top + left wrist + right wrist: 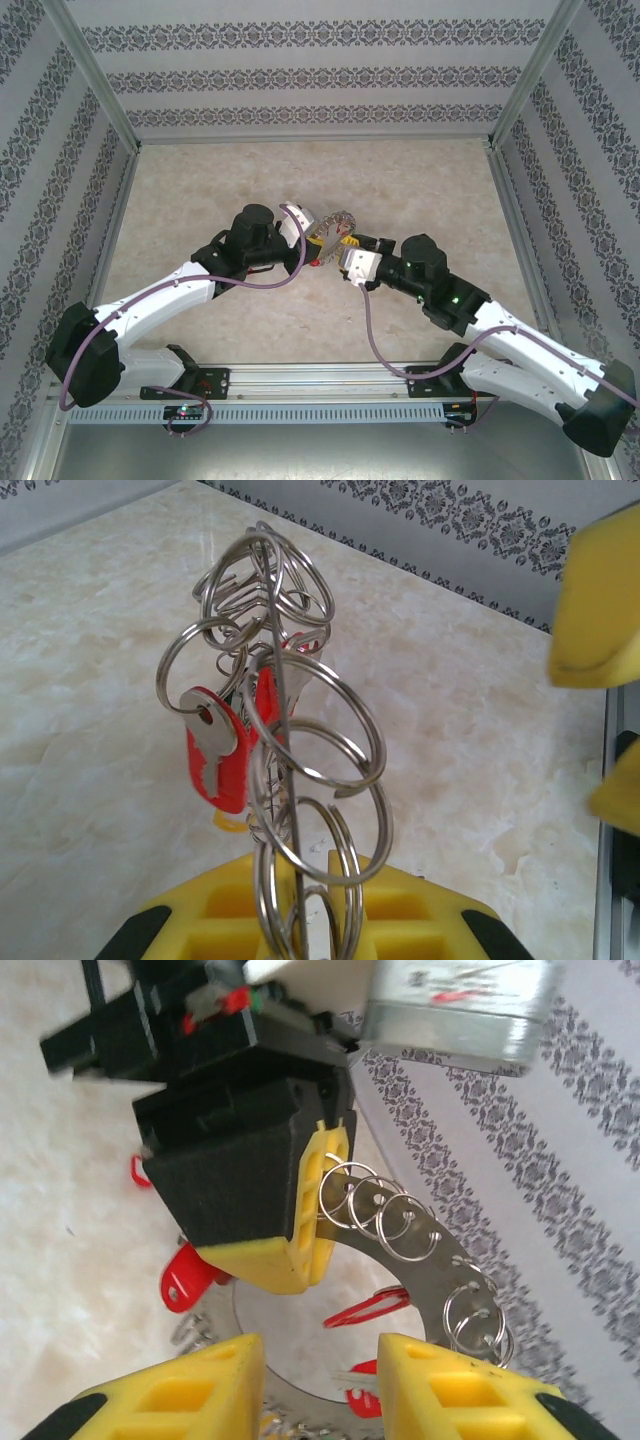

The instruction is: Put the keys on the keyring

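The keyring [332,228] is held up above the table's middle, a flat grey metal ring [440,1260] carrying many small split loops. My left gripper [305,228] is shut on its rim. In the left wrist view the keyring [290,730] stands edge-on, rising from between the yellow fingers of the left gripper [300,905]. A silver key with a red tag [212,745] hangs from one loop. My right gripper [320,1365] faces the ring's hole, jaws apart. Another red-tagged key [362,1382] shows in the gap, and I see no grip on it. More red tags [190,1275] dangle behind.
The beige marble-look tabletop [400,180] is walled by patterned panels [300,70] at the back and sides. A metal rail [320,385] runs along the near edge between the arm bases. In the left wrist view, the right gripper's yellow fingers [598,600] hang close at the right.
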Tool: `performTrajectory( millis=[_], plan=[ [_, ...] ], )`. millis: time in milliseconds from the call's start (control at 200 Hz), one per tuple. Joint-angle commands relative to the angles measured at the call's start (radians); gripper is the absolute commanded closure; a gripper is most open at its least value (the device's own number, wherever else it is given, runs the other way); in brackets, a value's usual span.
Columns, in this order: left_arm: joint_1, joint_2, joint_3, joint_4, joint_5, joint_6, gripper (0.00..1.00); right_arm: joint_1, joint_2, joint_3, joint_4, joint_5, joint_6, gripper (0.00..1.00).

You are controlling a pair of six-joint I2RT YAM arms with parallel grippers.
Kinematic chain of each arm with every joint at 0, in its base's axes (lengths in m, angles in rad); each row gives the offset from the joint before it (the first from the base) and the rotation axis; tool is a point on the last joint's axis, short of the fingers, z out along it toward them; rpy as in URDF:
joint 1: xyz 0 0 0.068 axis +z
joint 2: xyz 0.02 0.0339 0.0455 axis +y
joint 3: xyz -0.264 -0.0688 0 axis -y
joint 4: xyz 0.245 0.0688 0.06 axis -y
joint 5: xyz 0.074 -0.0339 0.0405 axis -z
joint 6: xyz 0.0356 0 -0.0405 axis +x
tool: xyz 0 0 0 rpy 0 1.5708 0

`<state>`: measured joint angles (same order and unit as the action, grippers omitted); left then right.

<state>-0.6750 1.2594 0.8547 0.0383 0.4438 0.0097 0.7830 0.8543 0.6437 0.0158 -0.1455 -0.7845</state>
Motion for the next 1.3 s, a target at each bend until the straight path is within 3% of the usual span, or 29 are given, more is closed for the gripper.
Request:
performTrajectory(
  millis=[0,375,630,879,1294],
  plan=[
    [-0.021,0.006,0.008,0.076,0.031,-0.013,1.00,-0.014,0.037,0.017,0.076,0.011,-0.204,0.65],
    [-0.028,0.014,0.019,0.067,0.061,-0.013,1.00,-0.041,0.125,0.039,0.240,0.019,-0.317,0.66],
    [-0.029,0.007,0.020,0.061,0.084,-0.023,1.00,-0.052,0.139,0.055,0.217,0.003,-0.337,0.72],
    [-0.029,0.003,0.027,0.066,0.094,-0.034,1.00,-0.057,0.138,0.063,0.160,-0.057,-0.349,0.69],
    [-0.029,0.008,0.036,0.054,0.105,-0.036,1.00,-0.049,0.142,0.077,0.071,-0.026,-0.424,0.72]
  ],
)
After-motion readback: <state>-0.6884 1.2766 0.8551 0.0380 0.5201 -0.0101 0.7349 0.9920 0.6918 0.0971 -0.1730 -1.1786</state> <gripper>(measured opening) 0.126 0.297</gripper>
